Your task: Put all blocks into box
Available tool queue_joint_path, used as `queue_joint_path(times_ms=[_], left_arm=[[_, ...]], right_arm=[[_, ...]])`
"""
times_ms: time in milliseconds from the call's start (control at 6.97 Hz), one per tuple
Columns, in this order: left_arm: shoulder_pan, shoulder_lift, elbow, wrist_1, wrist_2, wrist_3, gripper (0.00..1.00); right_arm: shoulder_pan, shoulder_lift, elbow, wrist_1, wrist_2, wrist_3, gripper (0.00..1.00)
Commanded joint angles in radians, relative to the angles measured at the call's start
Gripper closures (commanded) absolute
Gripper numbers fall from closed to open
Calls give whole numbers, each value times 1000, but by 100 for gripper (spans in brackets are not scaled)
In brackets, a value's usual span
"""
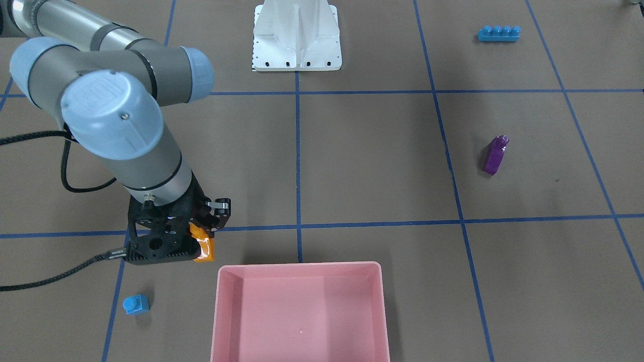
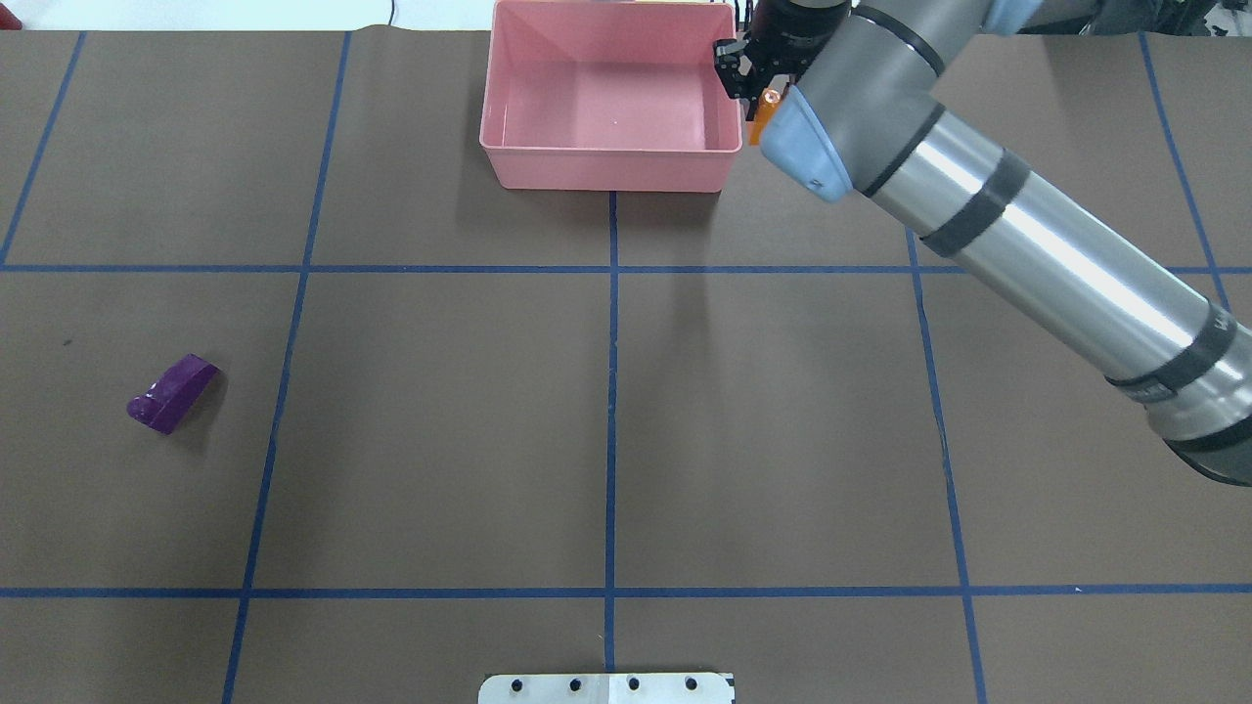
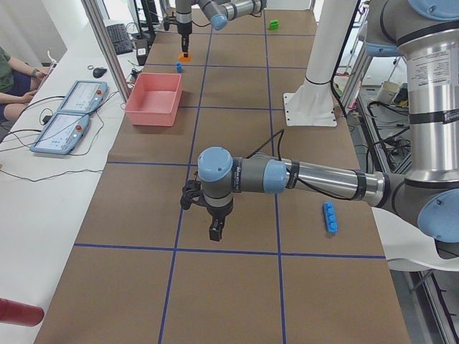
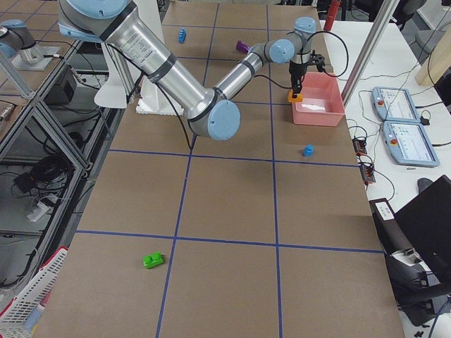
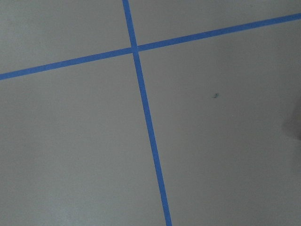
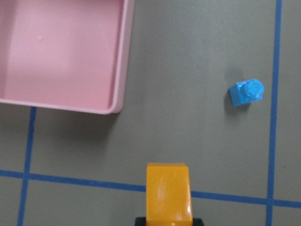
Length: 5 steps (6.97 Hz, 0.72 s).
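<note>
Brown table point(image 2: 782, 440), blue tape grid point(image 2: 611, 411). White side bench point(image 3: 29, 215) alongside it: two pendants point(image 3: 82, 94) (side by side), keyboard point(image 3: 118, 37), mouse point(image 3: 99, 72). Person in green shirt point(image 3: 13, 86) at the bench's outer edge.

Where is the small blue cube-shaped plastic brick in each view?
Front-facing: the small blue cube brick lies lower left.
Overhead: not visible.
Exterior left: brick near the top.
Exterior right: brick right of centre.
Left wrist: not in it.
Right wrist: brick upper right.
Shared landmark: the pink plastic tray, close by.
</note>
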Motion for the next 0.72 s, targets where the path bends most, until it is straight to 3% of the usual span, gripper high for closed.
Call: queue_joint_path(times_ms=[0,143,287,573], left_arm=[[0,-1,1,0,0,2,0],[2,-1,1,0,0,0,0],[0,-1,0,0,0,0,0],[2,-3,0,0,0,0,0]], right_arm=[[1,130,-282,165,-5,11,100],[1,194,-458,315,-7,78,100],[-1,245,-583,394,-19,85,100],[-4,248,-699,518,-45,87,100]])
